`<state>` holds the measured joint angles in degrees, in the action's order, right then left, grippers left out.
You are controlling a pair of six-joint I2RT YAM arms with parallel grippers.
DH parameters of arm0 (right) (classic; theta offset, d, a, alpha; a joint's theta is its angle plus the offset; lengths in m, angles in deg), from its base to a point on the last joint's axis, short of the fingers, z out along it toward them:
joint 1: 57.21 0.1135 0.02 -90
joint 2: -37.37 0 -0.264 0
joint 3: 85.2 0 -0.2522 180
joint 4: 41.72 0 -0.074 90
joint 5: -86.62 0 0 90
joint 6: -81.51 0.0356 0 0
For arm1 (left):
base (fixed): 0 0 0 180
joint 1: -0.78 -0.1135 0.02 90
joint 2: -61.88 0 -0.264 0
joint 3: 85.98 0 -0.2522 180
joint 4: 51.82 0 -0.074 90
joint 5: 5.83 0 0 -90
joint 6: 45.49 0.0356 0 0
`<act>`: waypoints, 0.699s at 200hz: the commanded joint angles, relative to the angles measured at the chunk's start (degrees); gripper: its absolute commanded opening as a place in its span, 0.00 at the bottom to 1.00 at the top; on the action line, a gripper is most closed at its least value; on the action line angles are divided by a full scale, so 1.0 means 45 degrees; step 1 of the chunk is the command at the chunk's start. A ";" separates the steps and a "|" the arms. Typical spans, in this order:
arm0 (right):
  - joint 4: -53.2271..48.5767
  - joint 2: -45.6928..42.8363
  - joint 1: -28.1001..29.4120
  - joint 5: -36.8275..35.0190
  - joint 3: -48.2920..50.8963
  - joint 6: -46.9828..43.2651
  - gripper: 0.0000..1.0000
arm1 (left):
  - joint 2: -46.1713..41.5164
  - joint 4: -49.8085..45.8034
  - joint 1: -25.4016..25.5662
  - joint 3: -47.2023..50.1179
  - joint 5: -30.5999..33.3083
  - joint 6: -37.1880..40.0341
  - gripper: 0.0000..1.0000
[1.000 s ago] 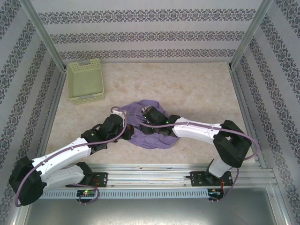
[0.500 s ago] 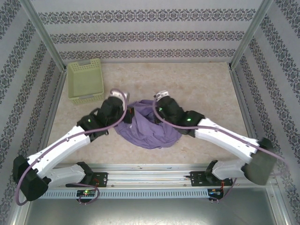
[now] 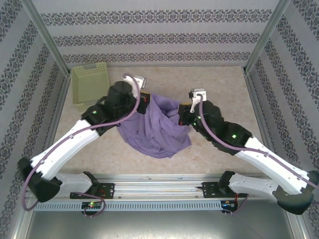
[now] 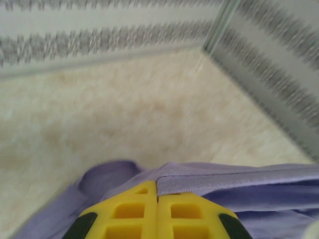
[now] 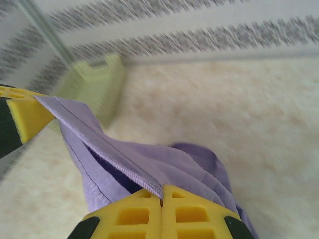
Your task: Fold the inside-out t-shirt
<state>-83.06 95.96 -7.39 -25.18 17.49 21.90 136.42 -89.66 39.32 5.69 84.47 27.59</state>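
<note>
near edge: metal rail (image 3: 159, 181) with both arm bases on it. the left arm reaches up from the near left, the right arm from the near right, and both angle in toward the middle of the table (image 3: 219, 84).

the inside-out t-shirt (image 3: 159, 129) is mid-table between the two arms. its lower part sags in a bunched heap toward the near side and its upper edge spans from one gripper to the other. plain lavender cloth, no lettering readable.

left gripper (image 3: 144, 98) is at the shirt's left top corner. in the left wrist view its yellow fingers are pressed together (image 4: 157, 193) with the stitched hem of the t-shirt (image 4: 239, 179) pinched in the seam between them.

right gripper (image 3: 183, 113) is at the shirt's right top corner. right wrist view: fingers together (image 5: 162, 195), clamped on the hem, and the t-shirt (image 5: 164, 164) runs as a taut ridge up-left to a yellow finger (image 5: 25, 117) of the left gripper.

farther back left: pale green basket (image 3: 89, 87), apart from the shirt, just behind the left arm, blurred in the right wrist view (image 5: 94, 84).

far: patterned wall panels (image 3: 159, 35).
</note>
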 commanded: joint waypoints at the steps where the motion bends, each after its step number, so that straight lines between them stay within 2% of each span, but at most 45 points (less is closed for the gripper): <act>1: -0.0926 0.0644 -0.0588 -0.1127 0.0506 0.0835 0.00 | 0.0583 -0.1396 -0.0284 0.1175 0.0383 -0.0451 0.04; 17: -0.0754 0.1211 -0.1640 -0.0231 0.0581 0.0776 0.00 | 0.0362 -0.0266 -0.0268 0.2374 -0.1206 -0.1008 0.05; 30: -0.0364 0.1757 -0.2854 0.0831 0.0694 0.0676 0.00 | 0.0243 0.0423 -0.0228 0.2877 -0.2048 -0.1467 0.00; 65: 0.0169 0.3384 -0.4656 0.2153 0.0360 -0.0083 0.00 | 0.0728 0.1319 -0.0207 0.2509 -0.2714 -0.2010 0.00; 86: -0.0073 0.3270 -0.4900 0.1964 0.0373 -0.0397 0.29 | 0.1539 0.1278 -0.0298 0.1485 -0.2710 -0.2218 0.00; 107: 0.1275 0.1872 -0.4634 0.3008 0.1670 -0.0859 0.56 | 0.2378 0.1343 -0.0581 0.0600 -0.2869 -0.2622 0.00; 116: 0.1999 0.1178 -0.4330 0.3519 0.2374 -0.0944 0.63 | 0.2649 0.1429 -0.0716 0.0314 -0.3011 -0.2767 0.00; 140: 0.3846 0.0120 -0.3067 0.4810 0.4033 -0.1215 0.69 | 0.3121 0.1613 -0.0849 -0.0293 -0.3266 -0.2942 0.00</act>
<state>-75.47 100.09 -25.84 -10.23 30.08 19.02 148.99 -83.15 36.42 7.49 71.33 16.79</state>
